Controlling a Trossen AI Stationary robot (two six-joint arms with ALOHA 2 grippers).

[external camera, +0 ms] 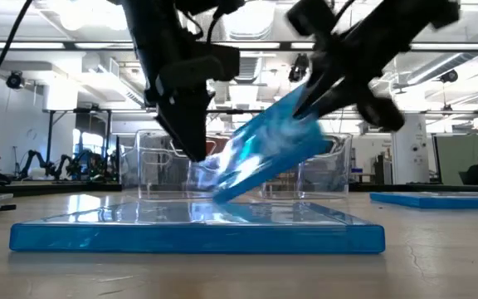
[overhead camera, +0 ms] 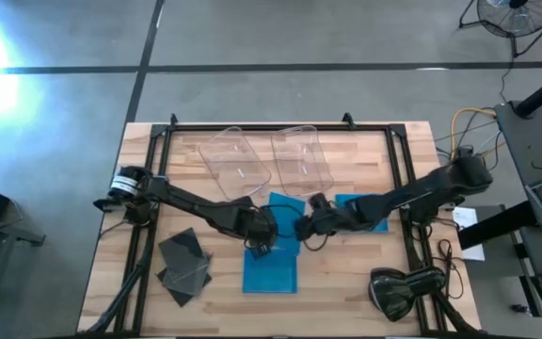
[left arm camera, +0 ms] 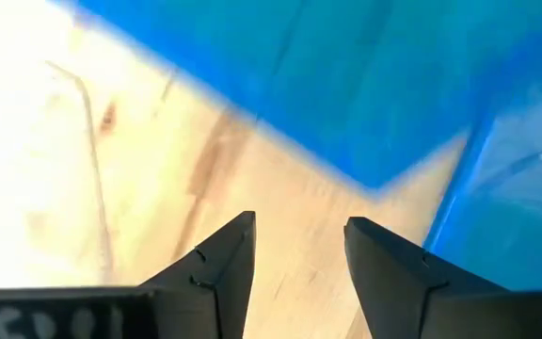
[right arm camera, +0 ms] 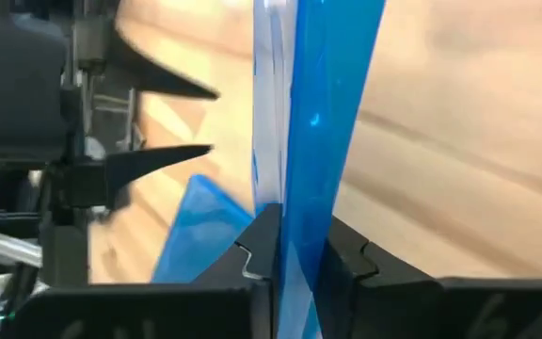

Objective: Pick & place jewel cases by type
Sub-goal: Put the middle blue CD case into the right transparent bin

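Nearest, one blue case [external camera: 197, 226] lies flat on the surface [overhead camera: 346, 282]. Beyond, the right tool [right arm camera: 293, 247] pinches a tilted blue case [external camera: 268, 154]; the left tool [left arm camera: 297, 247] is spread, empty. Both bins [overhead camera: 236, 162] hold nothing; sorting has barely begun.

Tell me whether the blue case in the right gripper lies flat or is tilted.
Tilted. In the low view the blue case slants, its lower edge near the table, held by the right gripper shut on its edge.

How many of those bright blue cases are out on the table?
3. One blue case lies flat at the near middle; one is tilted up, pinched in the right end effector; one lies partly under the right arm.
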